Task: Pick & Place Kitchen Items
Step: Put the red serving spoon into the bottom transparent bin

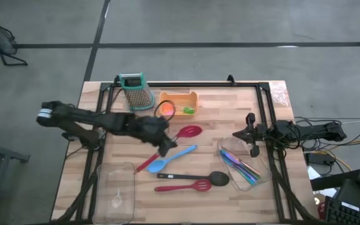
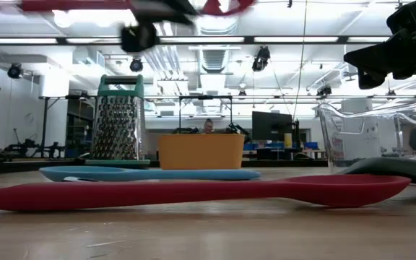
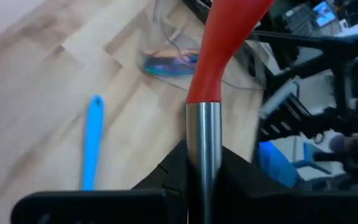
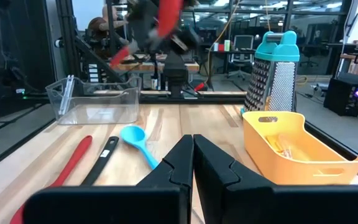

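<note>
My left gripper (image 1: 165,147) is over the table's middle, raised, shut on a red spoon (image 1: 189,131) with a metal shaft. In the low view that spoon (image 2: 121,6) runs along the top edge, well above the table. Below lie a blue spoon (image 1: 170,157), a black spoon (image 1: 195,178) and a red slotted spatula (image 1: 183,186), flat on the wood. Shiny cutlery (image 1: 242,165) lies in a clear bin at the right. My right gripper (image 1: 253,136) waits shut at the right edge, touching nothing. My left gripper pinches the red spoon's metal shaft (image 3: 202,134) between its two fingers, about midway along the spoon. The fingers come from the table's left, slanting down. The spoon is lifted clear of the table, its red bowl (image 1: 191,130) toward the far right and its handle end (image 1: 145,166) toward the near left.
A teal-topped box grater (image 1: 136,92) and an orange tray (image 1: 179,99) holding small green and orange pieces stand at the far side. One clear bin (image 1: 119,190) sits near left, another (image 1: 264,172) near right. A dark frame rail (image 1: 186,85) borders the table.
</note>
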`<action>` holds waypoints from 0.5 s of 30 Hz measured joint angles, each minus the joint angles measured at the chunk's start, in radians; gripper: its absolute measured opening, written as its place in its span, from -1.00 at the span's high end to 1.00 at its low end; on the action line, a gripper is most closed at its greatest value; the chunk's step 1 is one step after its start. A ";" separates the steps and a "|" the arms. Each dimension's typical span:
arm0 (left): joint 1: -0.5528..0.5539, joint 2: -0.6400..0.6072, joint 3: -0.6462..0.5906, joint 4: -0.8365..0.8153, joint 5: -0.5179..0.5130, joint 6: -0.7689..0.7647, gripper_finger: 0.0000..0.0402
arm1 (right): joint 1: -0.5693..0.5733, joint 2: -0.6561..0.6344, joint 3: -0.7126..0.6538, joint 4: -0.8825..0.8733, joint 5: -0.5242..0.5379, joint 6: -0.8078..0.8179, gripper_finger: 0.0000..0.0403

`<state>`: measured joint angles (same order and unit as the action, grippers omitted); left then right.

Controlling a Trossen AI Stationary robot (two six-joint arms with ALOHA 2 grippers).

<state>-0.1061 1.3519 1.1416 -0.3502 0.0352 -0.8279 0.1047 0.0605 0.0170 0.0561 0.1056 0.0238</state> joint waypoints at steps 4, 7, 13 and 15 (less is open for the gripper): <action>-0.138 -0.100 0.000 -0.100 -0.144 -0.100 0.72 | 0.000 0.000 0.000 0.000 0.000 0.000 0.96; -0.262 -0.147 0.000 -0.198 -0.255 -0.197 0.74 | 0.000 0.000 0.000 0.000 0.000 0.001 0.96; -0.530 -0.171 0.000 -0.346 -0.558 -0.415 0.75 | 0.000 0.000 0.000 0.000 0.000 0.001 0.96; -0.605 -0.155 0.000 -0.369 -0.644 -0.455 0.71 | 0.000 0.000 0.000 0.000 0.000 0.000 0.96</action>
<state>-0.7112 1.1965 1.1416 -0.7195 -0.6085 -1.2825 0.1043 0.0605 0.0170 0.0563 0.1056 0.0240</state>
